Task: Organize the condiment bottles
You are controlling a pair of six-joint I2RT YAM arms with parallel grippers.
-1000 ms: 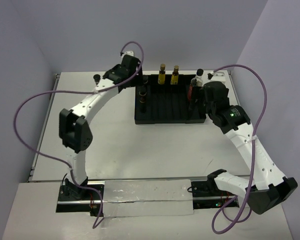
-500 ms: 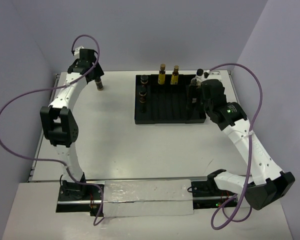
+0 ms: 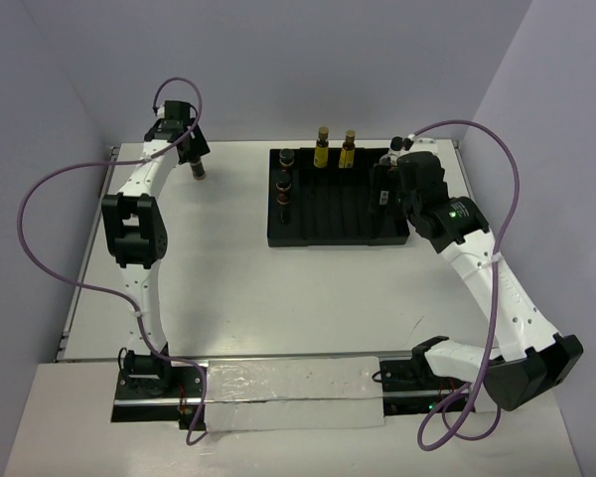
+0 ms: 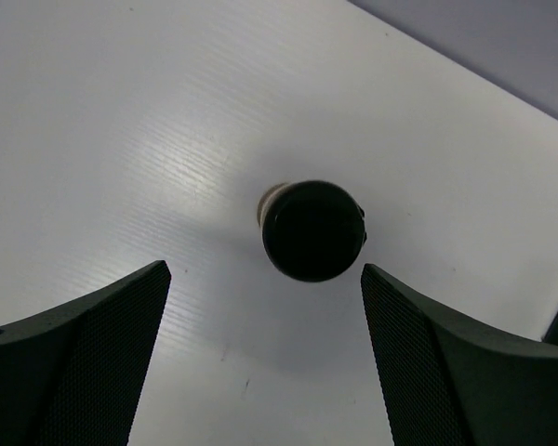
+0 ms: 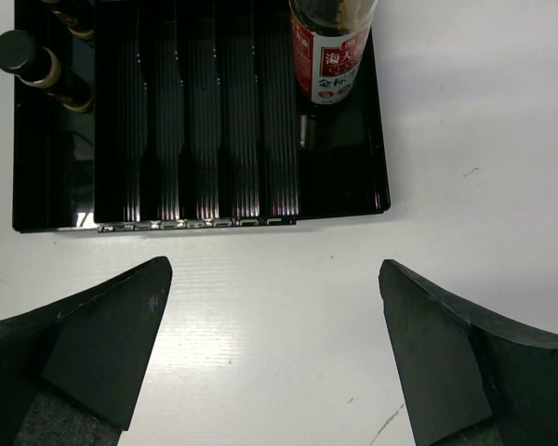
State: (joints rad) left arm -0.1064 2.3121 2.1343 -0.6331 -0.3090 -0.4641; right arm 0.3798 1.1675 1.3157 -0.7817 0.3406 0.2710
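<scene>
A pale bottle with a black cap (image 4: pixel 313 230) stands on the white table at the far left, outside the tray; the top view shows it (image 3: pixel 198 172) just under my left gripper (image 3: pixel 193 154). My left gripper (image 4: pixel 263 279) is open above it, and the cap lies just beyond the fingertips. The black ribbed tray (image 3: pixel 338 224) holds two yellow bottles (image 3: pixel 335 149) at its back and two dark brown bottles (image 3: pixel 285 184) in its left column. A red-labelled bottle (image 5: pixel 330 51) stands at its right. My right gripper (image 5: pixel 274 274) is open and empty, high over the table beside the tray (image 5: pixel 214 200).
The tray's ribbed middle (image 5: pixel 205 111) is bare. One dark bottle with a black cap (image 5: pixel 33 60) leans in the tray's left column. Grey walls close the table at the back and sides. Purple cables loop from both arms.
</scene>
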